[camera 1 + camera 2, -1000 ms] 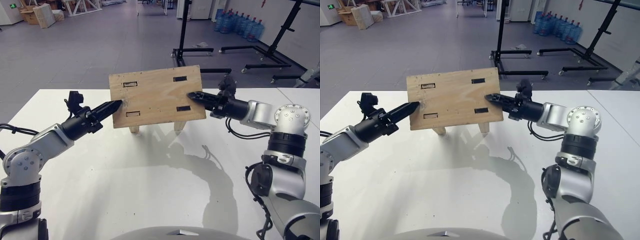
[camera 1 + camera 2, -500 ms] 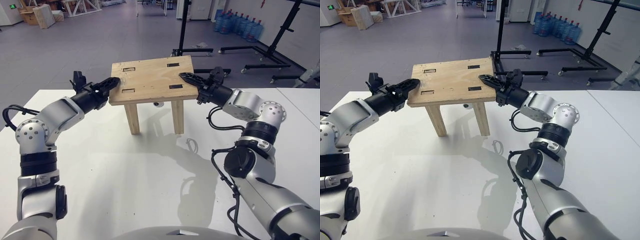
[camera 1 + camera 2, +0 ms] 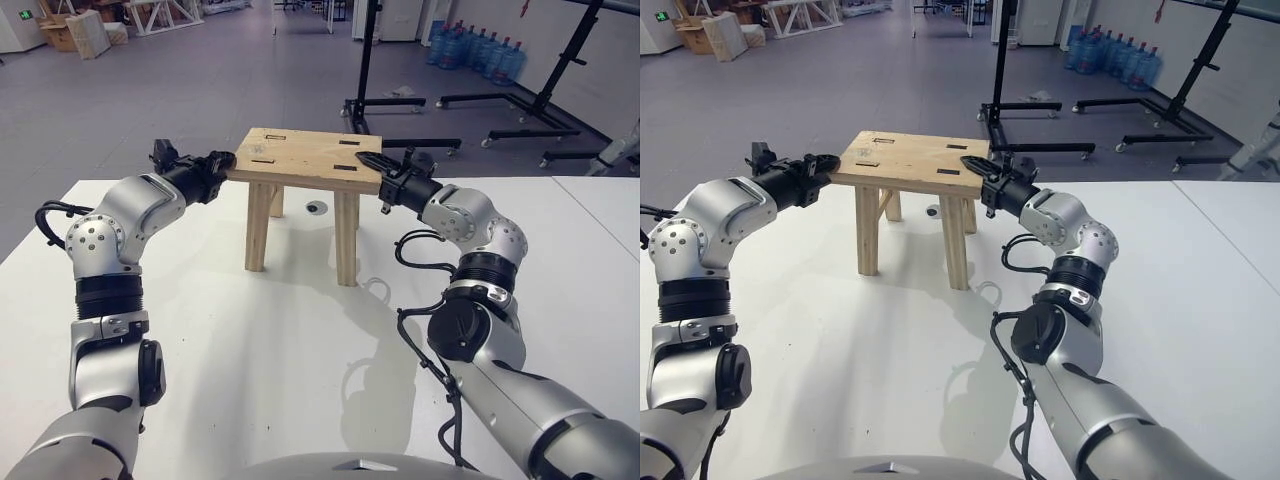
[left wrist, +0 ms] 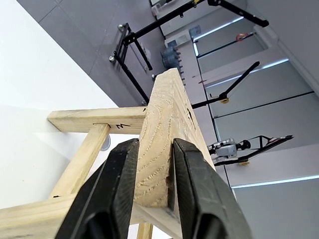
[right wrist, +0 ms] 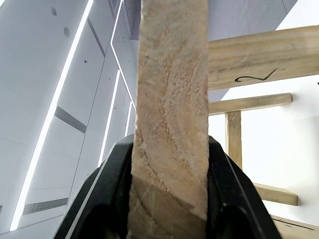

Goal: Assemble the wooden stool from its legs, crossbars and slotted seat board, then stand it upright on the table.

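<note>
The wooden stool (image 3: 300, 185) stands upright on the white table (image 3: 250, 350), its slotted seat board (image 3: 310, 158) level on top and its legs (image 3: 257, 228) on the surface. My left gripper (image 3: 222, 163) is shut on the seat board's left edge (image 4: 158, 149), a black finger on each face. My right gripper (image 3: 372, 162) is shut on the board's right edge (image 5: 172, 99) in the same way. Crossbars (image 5: 259, 55) join the legs below the seat.
The table's far edge runs just behind the stool. Black wheeled stands (image 3: 400, 100) and blue water bottles (image 3: 475, 45) sit on the floor beyond it. Open white tabletop lies in front of the stool.
Both grippers have turned the stool from seat tilted toward me to fully upright and moved it away; its legs now rest on the table. Both arms are stretched further forward.
</note>
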